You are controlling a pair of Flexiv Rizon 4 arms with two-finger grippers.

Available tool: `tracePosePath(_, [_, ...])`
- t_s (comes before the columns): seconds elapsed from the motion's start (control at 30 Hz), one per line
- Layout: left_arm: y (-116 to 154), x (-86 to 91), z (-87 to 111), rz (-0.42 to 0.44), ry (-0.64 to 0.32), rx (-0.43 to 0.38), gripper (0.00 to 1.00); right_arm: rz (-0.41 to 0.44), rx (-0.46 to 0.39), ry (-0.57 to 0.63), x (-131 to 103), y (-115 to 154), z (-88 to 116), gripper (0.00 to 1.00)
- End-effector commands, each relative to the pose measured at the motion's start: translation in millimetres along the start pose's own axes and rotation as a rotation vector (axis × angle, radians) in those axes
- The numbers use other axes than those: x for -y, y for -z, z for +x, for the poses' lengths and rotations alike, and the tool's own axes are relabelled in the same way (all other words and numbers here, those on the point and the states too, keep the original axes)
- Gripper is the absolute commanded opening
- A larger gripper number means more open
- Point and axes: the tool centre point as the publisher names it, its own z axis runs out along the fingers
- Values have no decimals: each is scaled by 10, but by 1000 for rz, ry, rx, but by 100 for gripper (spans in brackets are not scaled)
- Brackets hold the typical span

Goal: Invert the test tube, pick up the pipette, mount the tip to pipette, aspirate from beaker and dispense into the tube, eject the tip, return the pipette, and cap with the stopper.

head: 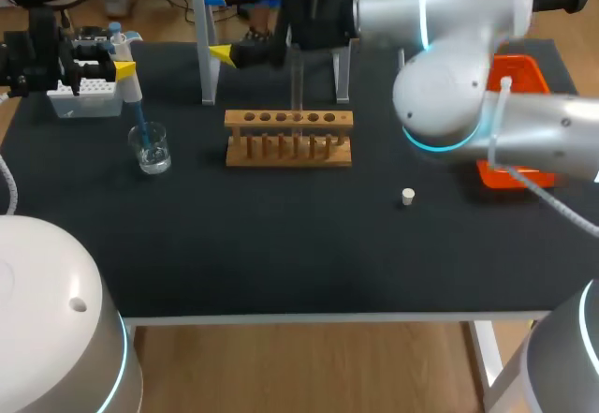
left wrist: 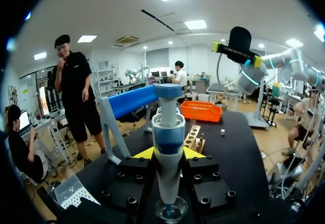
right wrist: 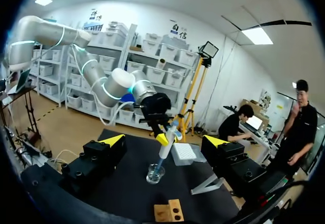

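Two claws, as I log them. Left claw [head: 112, 65], upper left of the frame: clenched on the pipette [left wrist: 167, 132], its tip dipped in the beaker [head: 150, 148]. Right claw [head: 228, 23], top centre: released, fingers wide apart. Test tube [head: 298, 81] upright in wooden rack [head: 288, 139]; stopper [head: 408, 196] on desk [head: 281, 244], right of centre.

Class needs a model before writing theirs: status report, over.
Left gripper, fingers shut on pipette, tip in beaker. Right gripper open, empty, near rack. Stopper loose on table.
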Motion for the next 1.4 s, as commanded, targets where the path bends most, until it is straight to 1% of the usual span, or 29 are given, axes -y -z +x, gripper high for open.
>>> tracePosePath(0.03, [-2,2,7,0,-1,4,0,107,-190,-2,-76,-5,-78,100])
tracePosePath(0.13, [-2,2,7,0,-1,4,0,116,-232,-5,-114,-38,-101,100])
tracePosePath(0.3, [-2,2,7,0,-1,4,0,129,-254,7,-175,-118,-154,100])
tracePosePath(0.43, [-2,2,7,0,-1,4,0,134,-245,22,-204,-221,-193,100])
tracePosePath(0.47, [-2,2,7,0,-1,4,0,132,-231,29,-212,-247,-195,100])
tracePosePath(1.2, [-2,2,7,0,-1,4,0,132,-231,29,-212,-247,-195,100])
tracePosePath(1.3, [-2,2,7,0,-1,4,0,147,-207,14,-180,-324,-228,100])
tracePosePath(1.4, [-2,2,7,0,-1,4,0,152,-213,19,-191,-415,-274,100])
